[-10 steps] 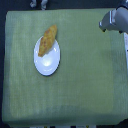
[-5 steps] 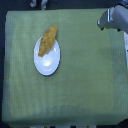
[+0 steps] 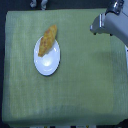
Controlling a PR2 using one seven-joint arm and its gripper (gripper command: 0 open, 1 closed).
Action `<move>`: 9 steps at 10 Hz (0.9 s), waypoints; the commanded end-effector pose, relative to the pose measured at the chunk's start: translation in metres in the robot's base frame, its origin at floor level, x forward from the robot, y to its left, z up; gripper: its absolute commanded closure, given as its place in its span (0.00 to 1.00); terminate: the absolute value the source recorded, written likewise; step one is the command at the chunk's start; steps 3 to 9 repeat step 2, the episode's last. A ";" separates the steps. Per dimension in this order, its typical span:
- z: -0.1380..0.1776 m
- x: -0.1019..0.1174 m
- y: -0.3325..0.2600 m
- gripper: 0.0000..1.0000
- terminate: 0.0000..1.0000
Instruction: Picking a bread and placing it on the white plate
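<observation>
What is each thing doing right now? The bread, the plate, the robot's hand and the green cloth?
bread: lying slanted on the plate, its upper end sticking out past the rim, nothing holding it.
white plate: flat on the cloth, its lower part bare.
gripper: off by the exterior view's right, far from the bread; too blurry to tell if open or shut.
green cloth: spread flat under everything.

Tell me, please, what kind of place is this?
Probably a lab tabletop set up for robot trials: a green cloth covers the table, with only a white plate, a bread and a robot arm.
</observation>
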 end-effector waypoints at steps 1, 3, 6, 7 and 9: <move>0.000 0.004 -0.035 0.00 0.00; 0.001 0.007 -0.040 0.00 1.00; 0.001 0.007 -0.040 0.00 1.00; 0.001 0.007 -0.040 0.00 1.00; 0.001 0.007 -0.040 0.00 1.00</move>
